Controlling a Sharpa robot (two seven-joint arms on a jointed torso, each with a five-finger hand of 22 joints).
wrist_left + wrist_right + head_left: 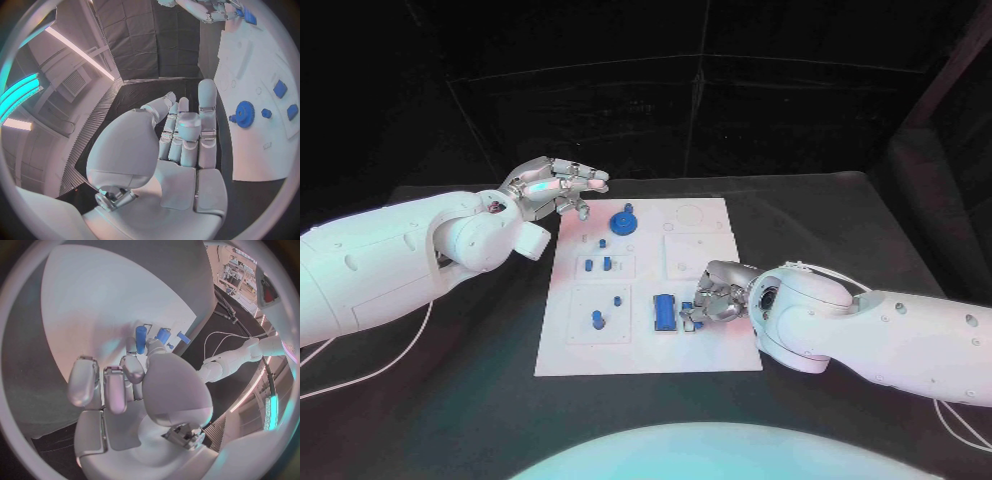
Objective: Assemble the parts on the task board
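My left hand (557, 187) is off the task board (711, 345), over the black surface (877, 230) just past the board's far left corner. Fingers loosely curled and apart, nothing in them; the left wrist view shows the palm (181, 150) bare.

My right hand (718, 293) is raised over the board near its right edge, toward the near end. Fingers bent in around a small blue part (691, 320); the right wrist view has a blue cylinder (141, 339) and another blue piece (163, 335) right at the fingertips (133, 367), touching or nearly so. Cannot tell if the hand actually grips anything.

Board lies in the middle of the surface, long side running away from me. Blue gear (623, 222) stands near the far end, left of center. Small blue pegs (599, 264) in the recess below it, more pegs (597, 319) in the near left recess. A long blue block (665, 313) lies near the near end, just left of my right hand.
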